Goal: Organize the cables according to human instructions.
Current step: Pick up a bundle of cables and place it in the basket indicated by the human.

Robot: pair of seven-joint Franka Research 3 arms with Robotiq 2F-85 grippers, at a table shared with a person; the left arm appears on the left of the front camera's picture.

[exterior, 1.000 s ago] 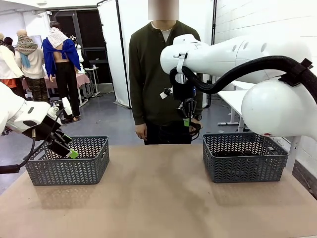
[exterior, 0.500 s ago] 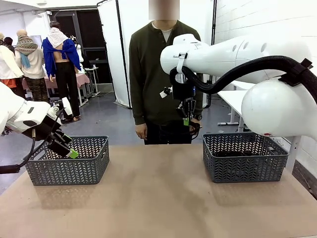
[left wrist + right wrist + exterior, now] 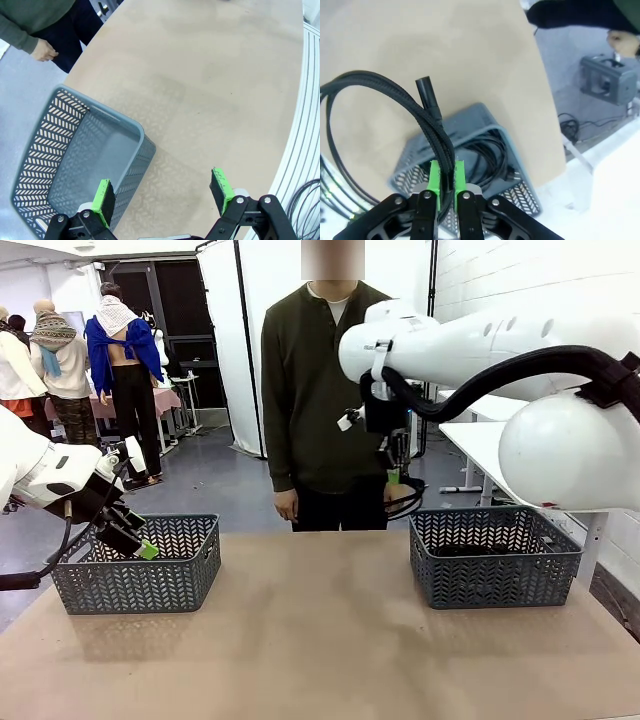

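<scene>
My right gripper (image 3: 396,476) hangs in front of the human (image 3: 315,390), up over the far left corner of the right basket (image 3: 495,560). It is shut on a black coiled cable (image 3: 406,502) that dangles below it. In the right wrist view the green pads (image 3: 435,176) pinch the cable's strands (image 3: 437,135), and its loop (image 3: 350,90) and plug end (image 3: 426,90) hang above the basket (image 3: 485,117), which holds more black cables (image 3: 487,152). My left gripper (image 3: 137,543) is open over the left basket (image 3: 140,570); its open fingers (image 3: 162,189) straddle the near wall of the empty basket (image 3: 75,150).
The brown table (image 3: 320,640) runs bare between the two grey baskets. The person stands at the far edge with one hand (image 3: 285,506) hanging by the side; that hand (image 3: 45,50) is also in the left wrist view.
My right arm has moved to the right and slightly up with the cable, nearer the right basket. The left arm has not moved.
</scene>
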